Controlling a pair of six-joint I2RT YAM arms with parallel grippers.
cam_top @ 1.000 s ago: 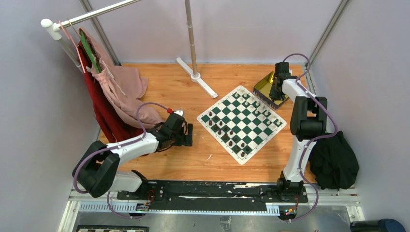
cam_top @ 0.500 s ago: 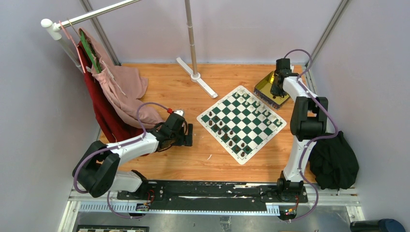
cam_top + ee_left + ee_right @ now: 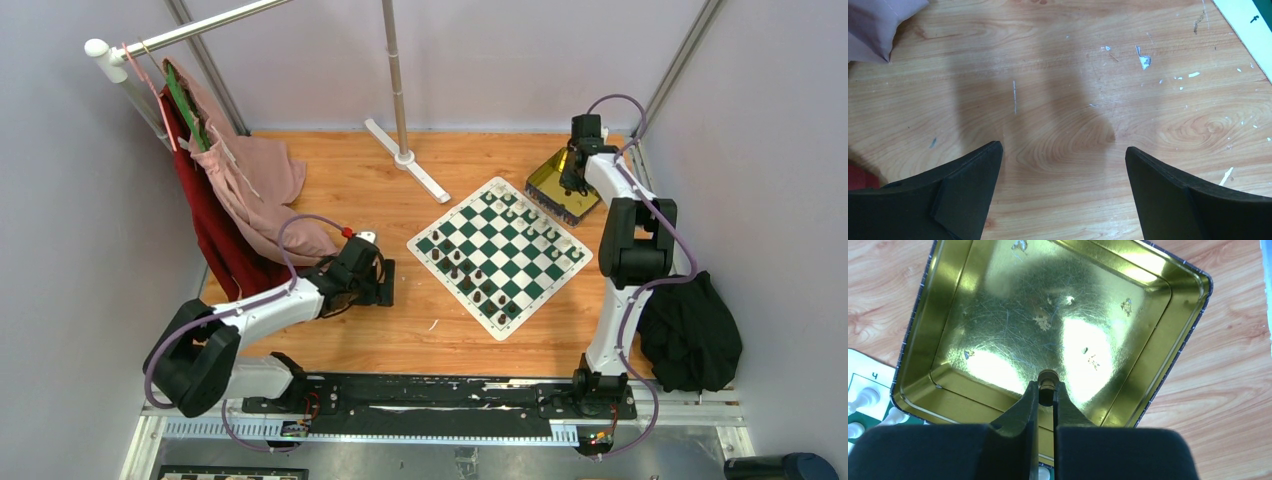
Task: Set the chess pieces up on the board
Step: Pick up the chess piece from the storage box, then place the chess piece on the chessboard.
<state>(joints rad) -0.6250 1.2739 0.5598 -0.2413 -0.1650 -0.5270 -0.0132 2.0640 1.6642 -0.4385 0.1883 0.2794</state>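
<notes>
Slip risk: right claw (image 3: 1046, 388) pinches tiny dark brown chess piece (image 3: 1048, 376) over shiny gold tin (image 3: 1168, 305).
The thin tip-hold may let it drop; left claw (image 3: 1063, 155) gapes empty.

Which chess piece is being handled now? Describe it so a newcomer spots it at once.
Find the gold tin beside the board's far right edge. Over its floor the right claw is shut on a small dark piece. It alone is held off the board; the other pieces stand on squares.
</notes>
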